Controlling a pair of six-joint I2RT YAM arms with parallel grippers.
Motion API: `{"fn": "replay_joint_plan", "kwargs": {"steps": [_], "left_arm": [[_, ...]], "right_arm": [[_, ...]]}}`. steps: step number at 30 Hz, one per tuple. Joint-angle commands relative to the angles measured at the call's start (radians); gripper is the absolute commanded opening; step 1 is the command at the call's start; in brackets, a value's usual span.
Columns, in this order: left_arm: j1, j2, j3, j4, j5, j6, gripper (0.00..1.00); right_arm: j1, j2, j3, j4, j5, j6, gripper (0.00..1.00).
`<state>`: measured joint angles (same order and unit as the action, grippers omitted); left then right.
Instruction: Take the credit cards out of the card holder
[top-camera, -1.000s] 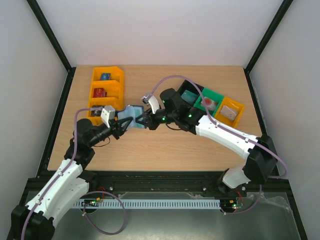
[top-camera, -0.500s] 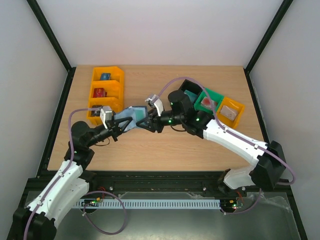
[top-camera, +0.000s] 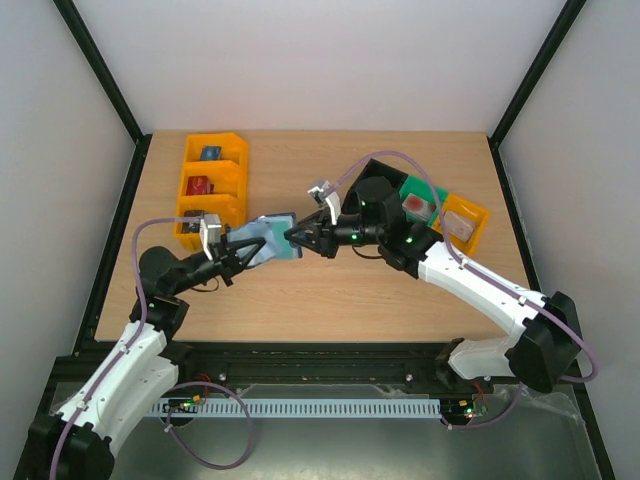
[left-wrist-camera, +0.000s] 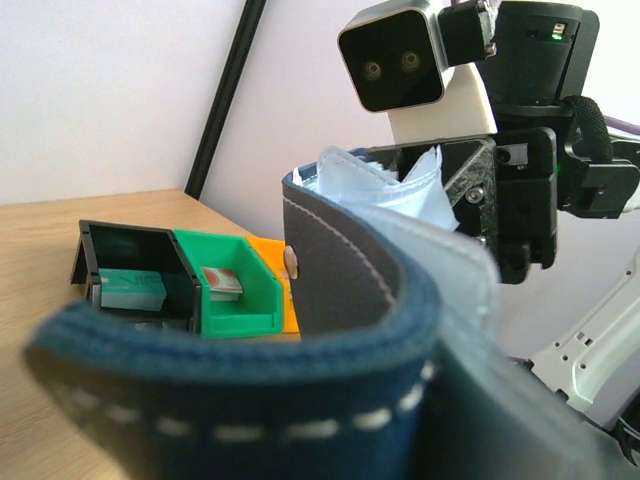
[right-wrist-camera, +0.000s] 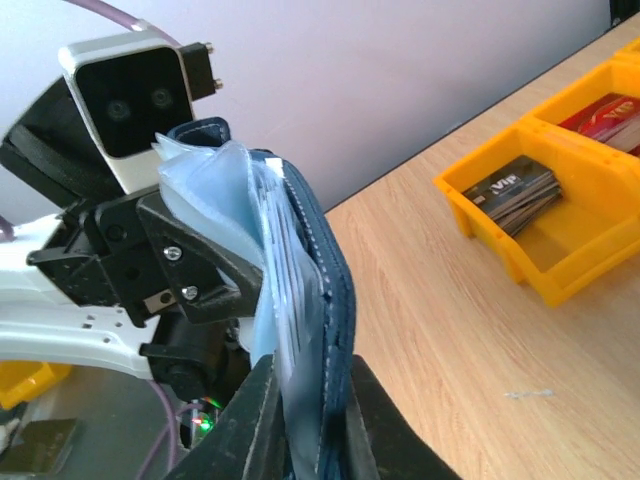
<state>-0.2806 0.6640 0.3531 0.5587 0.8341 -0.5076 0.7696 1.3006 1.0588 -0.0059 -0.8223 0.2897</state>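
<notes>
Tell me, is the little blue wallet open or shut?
Open. From above, the card holder shows its pale inside panels, and both wrist views show pale pockets fanning out of its navy cover.

Top external view: set high, above and behind the rig, looking down and forward. It is distant, and the whole table (top-camera: 330, 290) is in frame.

Left wrist camera (right-wrist-camera: 128, 95): very close behind the card holder (left-wrist-camera: 350, 290), facing the right wrist camera (left-wrist-camera: 392, 55) at upper right of its frame.

Right wrist camera: equally close, facing back, with its counterpart at upper left.

Both wrist views share the card holder, and the top view covers both.
</notes>
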Motion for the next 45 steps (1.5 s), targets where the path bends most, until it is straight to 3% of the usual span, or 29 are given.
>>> {"fn": "replay_joint_plan", "kwargs": {"steps": [1,3,6,7,9,10,12,16,19,24,29,34,38,42,45], "left_arm": [[0.004,-0.005,-0.01,0.074,0.029,-0.006,0.02],[0.004,-0.007,-0.011,0.071,0.025,-0.005,0.02],[0.004,-0.013,-0.01,0.025,-0.023,0.0,0.02],[0.004,-0.017,-0.011,-0.013,-0.069,0.002,0.1],[0.004,-0.02,-0.015,-0.105,-0.242,0.003,0.47],[0.007,-0.021,-0.017,-0.152,-0.333,0.005,0.55],[0.022,-0.019,-0.025,-0.22,-0.488,0.02,0.57],[0.036,-0.036,-0.031,-0.27,-0.503,0.071,0.57],[0.036,-0.039,-0.037,-0.274,-0.476,0.044,0.53],[0.025,-0.025,-0.056,-0.214,-0.388,-0.024,0.38],[-0.029,-0.009,-0.064,-0.154,-0.305,-0.088,0.3],[-0.064,0.017,-0.068,-0.109,-0.332,-0.146,0.21],[-0.065,0.022,-0.063,-0.117,-0.398,-0.167,0.2],[-0.055,0.013,-0.04,-0.269,-0.554,-0.131,0.2],[-0.051,0.005,-0.038,-0.309,-0.591,-0.084,0.27]], "right_arm": [[-0.004,0.005,-0.001,0.089,-0.064,0.052,0.1],[-0.004,0.006,-0.011,0.099,-0.064,0.062,0.03],[-0.004,-0.004,-0.02,0.095,-0.017,0.066,0.02],[-0.006,-0.005,-0.017,0.076,0.018,0.061,0.02],[-0.009,-0.001,0.002,0.008,0.111,0.055,0.02],[-0.01,0.009,0.02,-0.046,0.18,0.055,0.02],[-0.01,0.055,0.076,-0.185,0.438,0.072,0.02],[-0.004,0.21,0.247,-0.546,0.982,0.164,0.02],[0.024,0.323,0.378,-0.716,1.15,0.191,0.02],[0.112,0.4,0.477,-0.667,1.04,0.145,0.02],[0.15,0.462,0.507,-0.607,0.877,0.135,0.02],[0.172,0.474,0.503,-0.523,0.666,0.12,0.02],[0.171,0.429,0.441,-0.395,0.464,0.113,0.02],[0.172,0.36,0.366,-0.274,0.353,0.118,0.02],[0.171,0.337,0.349,-0.238,0.315,0.111,0.02]]}}
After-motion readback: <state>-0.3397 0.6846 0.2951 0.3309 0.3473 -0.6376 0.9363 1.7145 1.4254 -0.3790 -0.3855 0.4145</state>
